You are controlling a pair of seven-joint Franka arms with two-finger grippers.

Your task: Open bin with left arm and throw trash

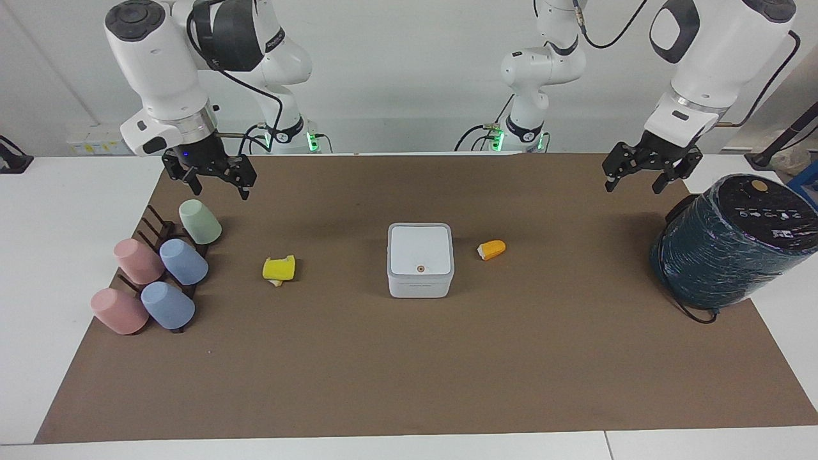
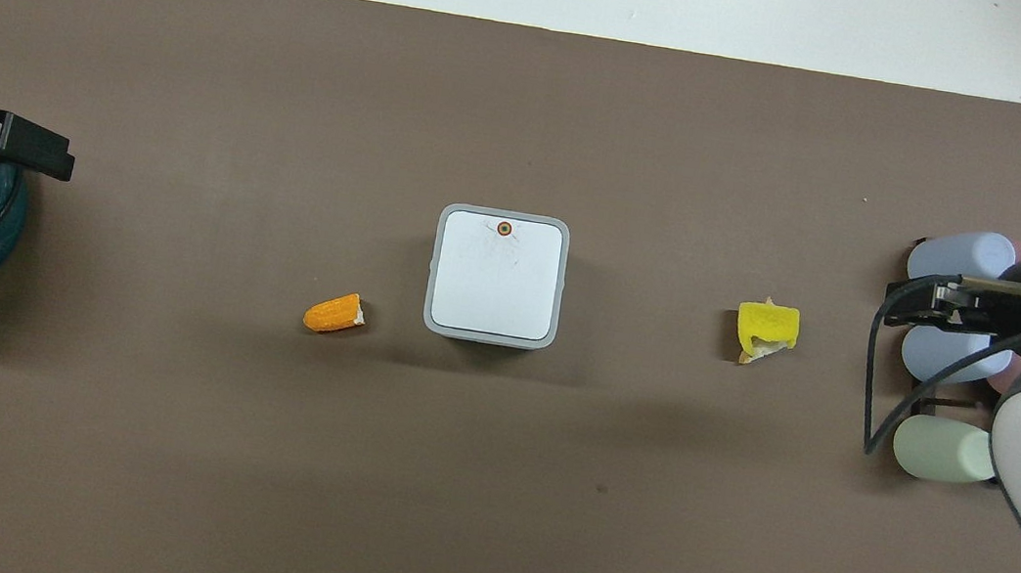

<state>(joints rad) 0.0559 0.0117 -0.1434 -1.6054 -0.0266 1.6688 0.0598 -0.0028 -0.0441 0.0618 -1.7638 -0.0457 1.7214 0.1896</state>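
Black left gripper [image 1: 636, 181] up over the brown mat [image 1: 409, 383] beside the teal cylinder [image 1: 728, 246], fingers spread, nothing held. Right gripper [image 1: 217, 186] above the cups [image 1: 163, 275], likewise spread and empty. White bin [image 1: 420, 259] mid-mat, lid down, between orange scrap [image 1: 492, 249] and yellow scrap [image 1: 279, 268]. Grippers half-cropped from overhead.

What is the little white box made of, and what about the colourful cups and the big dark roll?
The bin looks like smooth, slightly shiny white plastic: rounded corners, even colour. The cups look like matte plastic or silicone, judging by their soft pastel, shine-free surface; which one is hard to tell. The dark teal cylinder seems wrapped in glossy plastic film, as it shows wrinkles and streaky glints.
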